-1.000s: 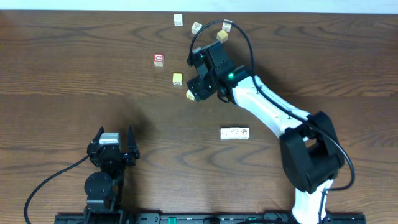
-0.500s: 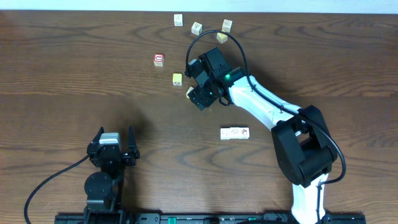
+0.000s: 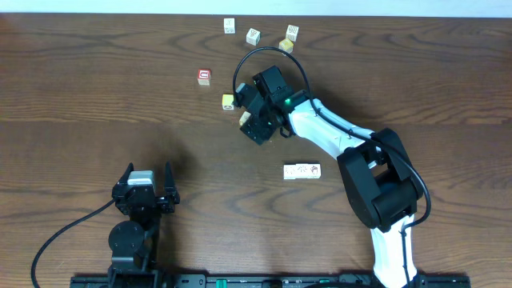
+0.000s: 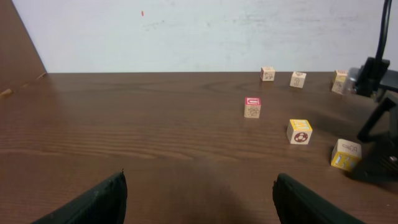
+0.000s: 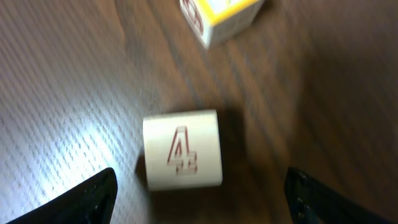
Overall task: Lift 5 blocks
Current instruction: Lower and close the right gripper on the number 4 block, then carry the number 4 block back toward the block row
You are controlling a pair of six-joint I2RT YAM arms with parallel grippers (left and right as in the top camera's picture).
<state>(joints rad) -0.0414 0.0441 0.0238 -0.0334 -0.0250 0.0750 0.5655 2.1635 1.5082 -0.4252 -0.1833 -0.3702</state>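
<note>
Shows, at far left near the front edge of the table (image 3: pixel 80 96), the left gripper (image 3: pixel 147 173) parked, fingers spread wide on nothing. Moves right to a red-faced cube (image 3: pixel 205 76), no part of the job, then to a yellow block (image 3: pixel 229 102) just beside the working arm. Finds the right gripper (image 5: pixel 200 180) low over a block marked 4 (image 5: pixel 182 157), fingers apart on either side, with bare wood showing between each finger and the block; no grip made. Places the remaining blocks (image 3: pixel 254 35) in a loose scatter toward the far edge, well apart from both grippers. Adds a small white printed piece (image 3: pixel 302 170) alone nearer the front, kind unclear.

Looks like painted wood: probably light, stiff and not fragile, with smooth faces likely to slide on the polished top if nudged from one side. Calls for a squeeze across two flat opposite faces, square on and low down, since a corner-to-corner pinch would likely twist so small a cube out. Sits slightly left of centre between the fingers, so worth centring before closing. Counts none of the five as off the table.
</note>
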